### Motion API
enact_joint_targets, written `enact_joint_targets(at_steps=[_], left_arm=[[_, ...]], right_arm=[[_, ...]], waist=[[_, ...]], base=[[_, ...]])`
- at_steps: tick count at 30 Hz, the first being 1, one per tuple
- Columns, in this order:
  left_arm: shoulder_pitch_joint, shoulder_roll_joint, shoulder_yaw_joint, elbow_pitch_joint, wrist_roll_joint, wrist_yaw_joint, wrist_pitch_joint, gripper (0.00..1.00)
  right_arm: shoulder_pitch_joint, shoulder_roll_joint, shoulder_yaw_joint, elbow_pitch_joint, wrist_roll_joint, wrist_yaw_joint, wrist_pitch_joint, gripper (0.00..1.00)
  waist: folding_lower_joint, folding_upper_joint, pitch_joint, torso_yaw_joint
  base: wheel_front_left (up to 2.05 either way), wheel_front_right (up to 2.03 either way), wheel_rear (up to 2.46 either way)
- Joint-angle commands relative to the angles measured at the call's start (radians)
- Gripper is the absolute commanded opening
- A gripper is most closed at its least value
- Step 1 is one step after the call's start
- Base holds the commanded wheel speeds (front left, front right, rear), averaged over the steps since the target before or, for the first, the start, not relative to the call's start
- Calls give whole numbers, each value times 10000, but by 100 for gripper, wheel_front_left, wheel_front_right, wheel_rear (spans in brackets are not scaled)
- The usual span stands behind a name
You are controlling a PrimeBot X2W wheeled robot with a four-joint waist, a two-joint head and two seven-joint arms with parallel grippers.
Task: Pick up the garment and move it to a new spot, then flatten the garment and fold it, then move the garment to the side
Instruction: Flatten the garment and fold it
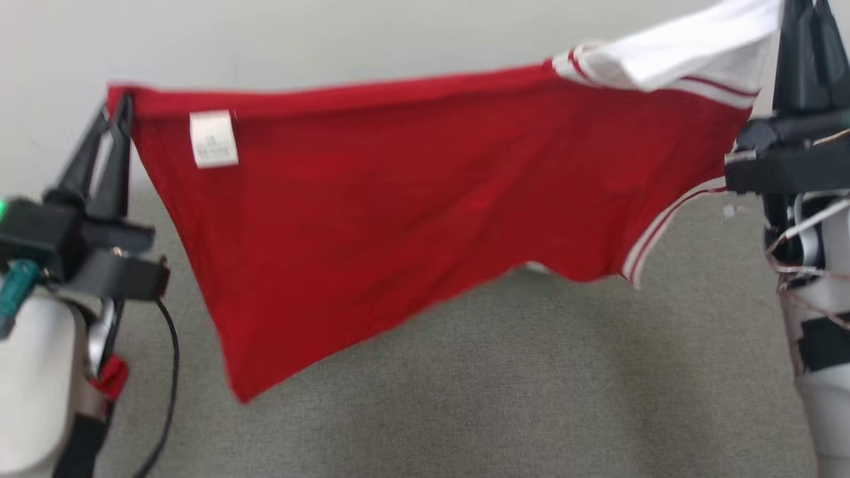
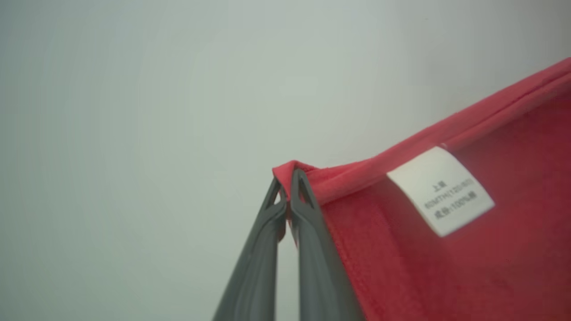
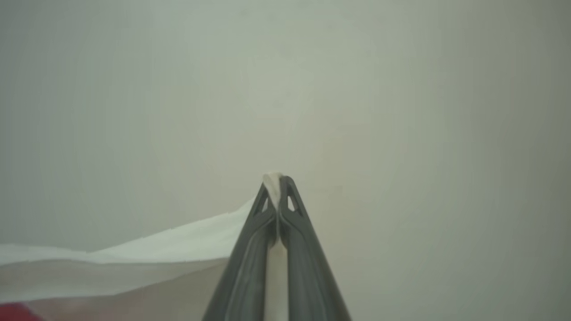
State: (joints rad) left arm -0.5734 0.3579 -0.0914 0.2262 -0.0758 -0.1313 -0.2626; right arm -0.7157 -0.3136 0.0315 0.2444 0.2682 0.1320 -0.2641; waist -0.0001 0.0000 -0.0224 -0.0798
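Garment: a red garment (image 1: 425, 199) with a white sleeve (image 1: 671, 60) at its right end. The sleeve is edged in thin red and white stripes.
Trim: the same striped trim (image 1: 654, 239) runs down the lower right edge of the red cloth.
Label: a white care label (image 1: 213, 138) is sewn just under the top hem near the left corner and hangs flat. The left wrist view shows small grey print on it, only partly readable.
Shape: the top hem is pulled taut and rises toward the right. Below it the cloth hangs as one slanted sheet with shallow creases, narrowing to a point at the lower left.
Place: the garment is held up in the air in front of the pale wall (image 1: 332, 40), above the grey surface (image 1: 531, 398). Its lowest point hangs over the near left part of that surface; I cannot tell whether it touches.
Left gripper: the left gripper (image 1: 121, 103) has its fingers pinched together on the red top left corner, with a small fold of hem showing over the tips.
Right gripper: the right gripper (image 3: 279, 180) is closed on the white sleeve, with a sliver of white cloth caught between the tips.
Relation: the garment spans from one gripper to the other. The care label sits just beside the left fingers, and the sleeve trails away to the left in the right wrist view.
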Motion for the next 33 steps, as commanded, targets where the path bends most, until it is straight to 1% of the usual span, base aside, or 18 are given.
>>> enact_joint_targets(at_steps=[1, 2, 6, 9, 15, 18, 21, 23, 26, 28, 30, 33], left_arm=[[-582, 232, -248, 135, 10, 19, -32, 0], [-582, 232, -248, 135, 10, 19, -32, 0], [-1902, 767, -715, 734, -46, 17, 117, 0], [-2858, 1018, -1071, 1131, -58, 18, 279, 0], [-4652, 951, -1439, 1805, 112, 19, 467, 0], [-5550, 861, -1602, 2261, 264, 38, 522, 0], [-6460, 899, -1711, 2791, 479, 92, 541, 0], [-7213, 924, -1857, 3088, 749, 105, 532, 0], [-8430, 1001, -1981, 3487, 1102, 289, 469, 0], [-9096, 1169, -2076, 3772, 1359, 337, 499, 0], [-9793, 1214, -2253, 4022, 1595, 337, 461, 0], [-10469, 1103, -2408, 4430, 1729, 376, 249, 0]], right_arm=[[-538, -265, 317, 235, -66, -22, 1, 0], [-538, -265, 317, 235, -66, -22, 1, 0], [-1809, -646, 959, 869, -174, -22, 1, 0], [-2774, -987, 1281, 1435, -319, -22, 24, 0], [-4898, -1424, 1568, 2520, -674, -22, 140, 0], [-6011, -1520, 1517, 3071, -838, -22, 107, 0], [-7127, -1563, 1318, 3609, -1114, -23, 75, 0], [-7877, -1705, 1122, 3856, -1540, -23, 52, 0], [-8952, -1783, 793, 4123, -2146, -25, 20, 0], [-9545, -1680, 578, 4363, -2432, -26, 12, 0], [-10005, -1668, 557, 4507, -2741, -26, 0, 0], [-10267, -1656, 551, 4738, -2971, -28, -8, 0]], waist=[[1, 0, -9, 44], [1, 0, -9, 44], [1, 0, 263, 77], [1, 0, 768, 99], [1, 0, 2278, 164], [1, 0, 3095, 159], [1, 0, 3846, 117], [1, 0, 4339, 128], [1, 0, 4956, 156], [1, 0, 5290, 71], [1, 0, 5613, 45], [1, 0, 5918, 30]], base=[[0, 0, 0], [0, 0, 0], [0, 0, 0], [0, 0, 0], [0, 0, 0], [0, 0, 0], [0, 0, 0], [0, 0, 0], [0, 0, 0], [0, 0, 0], [0, 0, 0], [0, 0, 0]])
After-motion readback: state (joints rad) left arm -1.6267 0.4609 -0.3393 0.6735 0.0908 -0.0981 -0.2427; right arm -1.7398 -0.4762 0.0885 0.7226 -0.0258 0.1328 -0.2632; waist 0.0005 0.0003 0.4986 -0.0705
